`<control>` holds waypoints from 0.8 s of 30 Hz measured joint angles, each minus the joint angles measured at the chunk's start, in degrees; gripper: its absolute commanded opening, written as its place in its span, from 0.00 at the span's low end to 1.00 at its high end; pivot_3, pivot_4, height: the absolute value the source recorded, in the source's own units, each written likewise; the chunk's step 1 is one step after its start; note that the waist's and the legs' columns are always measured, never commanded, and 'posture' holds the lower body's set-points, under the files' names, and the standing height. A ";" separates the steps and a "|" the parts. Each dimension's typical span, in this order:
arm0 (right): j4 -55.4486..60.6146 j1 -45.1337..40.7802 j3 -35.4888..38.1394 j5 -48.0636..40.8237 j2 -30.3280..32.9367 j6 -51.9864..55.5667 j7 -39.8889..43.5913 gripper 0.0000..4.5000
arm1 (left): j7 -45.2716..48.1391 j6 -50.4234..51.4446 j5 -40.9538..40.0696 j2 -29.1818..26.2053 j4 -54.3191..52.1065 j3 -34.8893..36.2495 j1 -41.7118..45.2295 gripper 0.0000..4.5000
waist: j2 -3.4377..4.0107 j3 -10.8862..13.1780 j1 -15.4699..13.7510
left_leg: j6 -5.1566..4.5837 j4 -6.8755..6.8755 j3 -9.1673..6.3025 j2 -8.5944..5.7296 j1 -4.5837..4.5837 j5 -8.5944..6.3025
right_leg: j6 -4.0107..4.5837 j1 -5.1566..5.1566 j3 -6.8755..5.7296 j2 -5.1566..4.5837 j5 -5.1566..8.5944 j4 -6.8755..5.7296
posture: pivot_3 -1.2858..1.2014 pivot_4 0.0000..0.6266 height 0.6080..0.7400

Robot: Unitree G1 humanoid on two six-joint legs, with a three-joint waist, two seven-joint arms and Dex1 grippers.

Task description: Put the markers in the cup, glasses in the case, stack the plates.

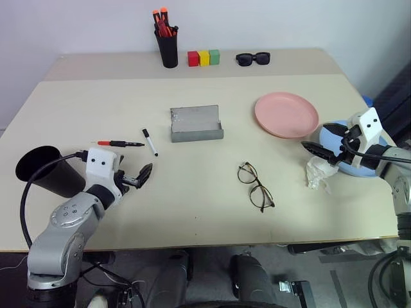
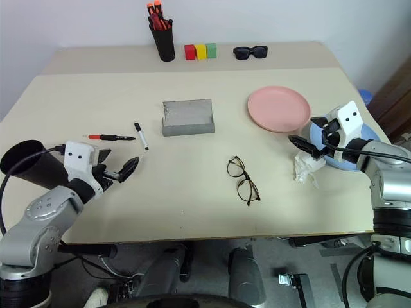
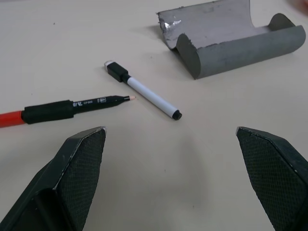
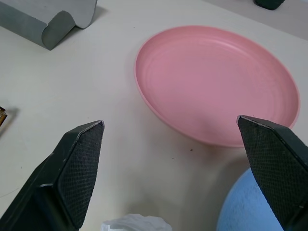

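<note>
Nothing has yet been put away. The red marker [image 1: 120, 143] and the white marker [image 1: 149, 142] lie on the table [image 1: 192, 199] just ahead of the left gripper [image 1: 136, 178], whose jaws are spread wide and hold nothing. The cup [image 1: 46, 171] lies tipped on its side at the left edge, beside that arm, its mouth turned up and to the left.

The red marker is laid crosswise, its black end pointing right toward the white marker. The white marker runs roughly front to back, slightly slanted, its black cap at the far end. Both are judged light, stiff and smooth, and apt to roll; each would best be pinched across the middle of the barrel, square to its long axis.

The glasses [image 1: 255, 186] lie near the table's middle, the lenses side by side along a line running from far left to near right. Whether the arms are folded cannot be made out with certainty. They are judged light, thin and easily bent, so the bridge or a rim would be the safer hold. The case [image 1: 196, 123] stands open beyond the markers, its long axis crosswise.

The pink plate [image 1: 286, 114] sits at the far right, the blue plate [image 4: 250, 207] just nearer, partly under the right gripper [image 1: 321, 151], whose jaws also stand wide and empty. A crumpled tissue [image 1: 318, 172] lies beside the blue plate. The plates are judged light and stiff, with slick shallow rims; the rim edge is the only hold offered.
</note>
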State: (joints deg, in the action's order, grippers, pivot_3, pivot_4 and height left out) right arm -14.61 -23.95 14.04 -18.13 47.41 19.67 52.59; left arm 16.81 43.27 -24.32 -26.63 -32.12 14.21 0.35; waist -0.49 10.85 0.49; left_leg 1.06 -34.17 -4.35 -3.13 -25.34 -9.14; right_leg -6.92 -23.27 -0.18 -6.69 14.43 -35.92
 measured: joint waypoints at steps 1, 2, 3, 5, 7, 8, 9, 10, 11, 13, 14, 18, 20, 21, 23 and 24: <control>0.00 0.00 0.00 0.00 0.00 0.00 -0.01 1.00 | 0.00 0.00 0.00 0.00 0.00 -0.01 0.04 0.99 | 0.00 0.00 0.00 | 0.00 0.00 0.00 0.00 0.00 0.00 | 0.00 0.00 0.00 0.00 0.00 0.00 | 0.52 0.24 1.00; 0.00 0.00 0.00 0.00 -0.01 0.00 -0.04 1.00 | 0.01 0.00 0.01 0.00 0.01 -0.02 0.07 0.99 | 0.00 0.00 0.00 | 0.00 0.00 0.00 0.00 0.00 0.00 | 0.00 0.00 0.00 0.00 0.00 0.00 | 0.52 0.24 1.00; 0.00 0.00 -0.02 0.00 -0.04 -0.02 -0.14 1.00 | 0.05 0.00 0.03 0.00 0.03 -0.04 0.09 0.99 | 0.00 0.00 0.00 | 0.00 0.00 0.00 0.00 0.00 0.00 | 0.00 0.00 0.00 0.00 0.00 0.00 | 0.52 0.24 1.00; 0.01 0.02 -0.08 0.00 -0.14 -0.06 -0.38 1.00 | 0.09 -0.01 0.05 0.00 0.07 -0.04 0.08 0.99 | 0.00 0.00 0.00 | 0.00 0.00 0.00 0.00 0.00 0.00 | 0.00 0.00 0.00 0.00 0.00 0.00 | 0.52 0.24 1.00; 0.18 0.10 -0.29 0.00 -0.24 -0.06 -0.59 1.00 | 0.14 -0.01 0.03 -0.01 0.07 -0.02 0.08 0.99 | 0.00 0.00 0.00 | 0.00 0.00 0.00 0.00 0.00 0.00 | 0.00 0.00 0.00 0.00 0.00 0.00 | 0.52 0.24 1.00; 0.39 0.10 -0.40 0.00 -0.31 -0.06 -0.66 1.00 | 0.15 -0.01 0.03 -0.01 0.07 0.00 0.08 0.99 | 0.00 0.00 0.01 | 0.00 0.00 0.00 0.00 0.00 0.00 | 0.00 0.00 0.00 0.00 0.00 -0.01 | 0.52 0.24 1.00; 0.87 0.09 -0.63 -0.01 -0.45 -0.05 -0.81 1.00 | 0.16 -0.01 0.03 -0.01 0.07 0.02 0.07 0.99 | 0.00 0.00 0.01 | 0.00 0.00 -0.01 0.00 0.00 0.00 | 0.00 0.00 0.00 0.00 0.00 -0.01 | 0.52 0.24 1.00; 1.19 0.07 -0.79 -0.03 -0.66 -0.05 -0.92 1.00 | 0.16 -0.01 0.02 -0.01 0.07 0.03 0.07 0.99 | 0.00 0.00 0.00 | 0.00 0.00 -0.01 0.00 0.00 0.00 | 0.00 0.00 0.00 0.00 0.00 -0.01 | 0.52 0.24 1.00; 1.52 0.04 -1.02 -0.05 -0.96 -0.05 -1.07 1.00 | 0.12 -0.01 0.04 -0.01 0.07 0.04 0.06 0.99 | 0.00 0.00 0.01 | 0.00 0.00 -0.01 0.00 0.00 0.00 | 0.00 0.00 0.00 0.00 0.00 -0.01 | 0.52 0.24 1.00; 2.27 -0.06 -2.10 -0.06 -1.68 0.01 -1.41 1.00 | 0.06 -0.01 0.04 -0.01 0.06 0.05 0.04 0.99 | 0.00 0.00 0.02 | 0.00 0.00 -0.01 0.00 0.00 0.00 | 0.00 0.00 0.00 0.00 0.00 -0.01 | 0.52 0.24 1.00; 2.81 -0.06 -2.41 -0.07 -2.15 0.08 -1.61 1.00 | 0.03 -0.01 0.04 -0.01 0.07 0.07 0.04 0.99 | 0.00 0.00 0.02 | 0.00 0.00 -0.02 0.00 0.00 0.00 | 0.00 0.00 0.00 0.00 0.00 -0.02 | 0.52 0.24 1.00; 5.75 -0.82 -4.38 -0.10 -4.63 0.56 -2.91 1.00 | -1.28 0.26 0.03 1.30 0.16 0.09 0.93 0.99 | 0.00 0.00 0.05 | 0.00 -0.01 -0.03 0.00 0.01 0.00 | -0.01 -0.01 0.00 0.01 0.00 -0.05 | 0.52 0.24 1.00; 7.25 -1.14 -5.32 -0.07 -5.82 0.70 -3.45 1.00 | -2.38 0.59 0.18 1.80 0.70 -0.06 2.74 0.99 | 0.00 0.00 -0.03 | 0.00 -0.03 -0.04 -0.01 0.01 0.00 | -0.01 0.00 0.00 0.02 -0.01 -0.07 | 0.52 0.24 1.00; 7.99 -1.34 -6.10 -0.03 -6.09 0.89 -3.89 1.00 | -3.10 1.16 0.37 2.00 1.09 -0.20 3.81 0.99 | 0.00 0.00 -0.14 | 0.00 -0.04 -0.05 -0.03 0.00 0.01 | -0.02 0.00 0.00 0.02 -0.01 -0.07 | 0.52 0.24 1.00; 9.62 -1.94 -7.13 -0.01 -6.58 1.50 -4.43 1.00 | -5.02 2.94 0.86 2.67 2.37 -0.85 6.24 0.99 | 0.00 0.00 -0.25 | 0.00 -0.06 -0.05 -0.06 0.00 0.01 | -0.04 0.01 0.00 0.01 -0.02 -0.08 | 0.52 0.24 1.00; 10.15 -2.84 -7.56 -0.01 -6.96 2.01 -4.71 1.00 | -6.14 4.01 1.08 3.81 3.32 -1.31 8.12 0.99 | -0.02 0.01 -0.35 | -0.01 -0.11 -0.06 -0.06 0.00 0.01 | -0.06 0.01 0.00 0.02 -0.03 -0.10 | 0.52 0.24 1.00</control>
State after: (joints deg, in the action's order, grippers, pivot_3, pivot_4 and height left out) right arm -4.46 -26.79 6.47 -18.13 40.45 21.68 47.89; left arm 10.67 47.29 -23.24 -22.83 -28.80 12.91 8.47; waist -0.51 10.86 0.14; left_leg 1.06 -34.28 -4.41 -3.19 -25.34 -9.13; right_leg -6.98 -23.25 -0.18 -6.67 14.40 -36.02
